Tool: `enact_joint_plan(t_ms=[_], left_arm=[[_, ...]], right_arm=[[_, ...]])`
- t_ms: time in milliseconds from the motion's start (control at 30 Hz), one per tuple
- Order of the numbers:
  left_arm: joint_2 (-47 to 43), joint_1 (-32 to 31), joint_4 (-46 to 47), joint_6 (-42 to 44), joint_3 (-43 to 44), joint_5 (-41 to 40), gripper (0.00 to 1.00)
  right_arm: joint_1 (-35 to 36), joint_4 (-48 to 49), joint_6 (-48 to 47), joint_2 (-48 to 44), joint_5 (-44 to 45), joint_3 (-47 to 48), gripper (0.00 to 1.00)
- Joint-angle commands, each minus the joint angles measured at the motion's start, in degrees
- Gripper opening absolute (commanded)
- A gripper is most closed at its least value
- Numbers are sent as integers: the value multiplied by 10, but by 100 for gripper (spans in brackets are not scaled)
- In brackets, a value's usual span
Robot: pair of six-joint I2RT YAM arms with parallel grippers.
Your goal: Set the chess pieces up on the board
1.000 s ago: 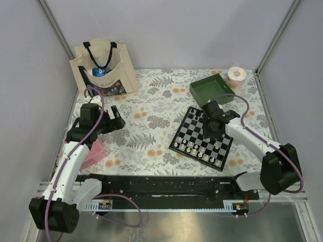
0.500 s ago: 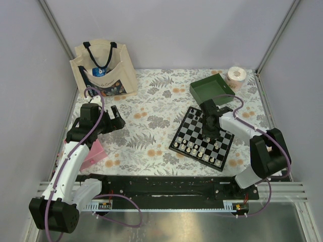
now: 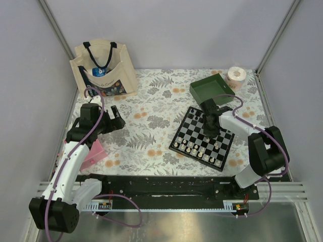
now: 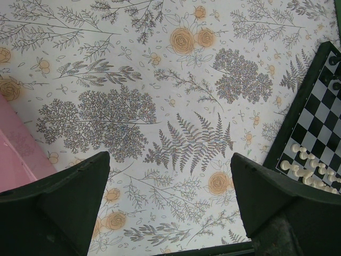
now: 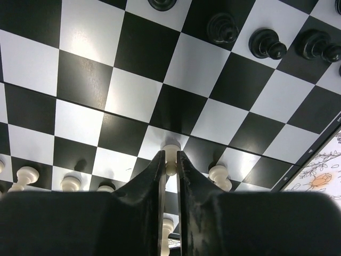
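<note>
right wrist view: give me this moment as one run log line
right gripper shut on cream piece | low over board, by cream rows | left gripper open over tablecloth, holding nothing

Plain lilac-grey walls (image 3: 166, 30), metal corner posts (image 3: 275, 35), floral-print tablecloth (image 3: 151, 103) — soft, even light

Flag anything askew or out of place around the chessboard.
The chessboard lies skewed, its edges diagonal to the edges of the table. The white pieces along its near side stand in uneven rows. The right tool pinches one white piece. Nothing looks spilled or broken.
</note>
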Motion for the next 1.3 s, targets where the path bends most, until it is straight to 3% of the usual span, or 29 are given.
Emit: enact_joint_plan(t_ms=[0, 133, 533, 1267], left_arm=[[2, 2, 21, 4, -1, 9, 99], [3, 2, 22, 4, -1, 9, 99], [5, 2, 25, 4, -2, 22, 99], [0, 2, 25, 3, -2, 17, 99]], right_arm=[[-5, 4, -4, -11, -10, 7, 14], [-5, -5, 1, -40, -21, -5, 10], [-4, -56, 11, -132, -55, -66, 11], [-2, -28, 20, -136, -91, -105, 10]])
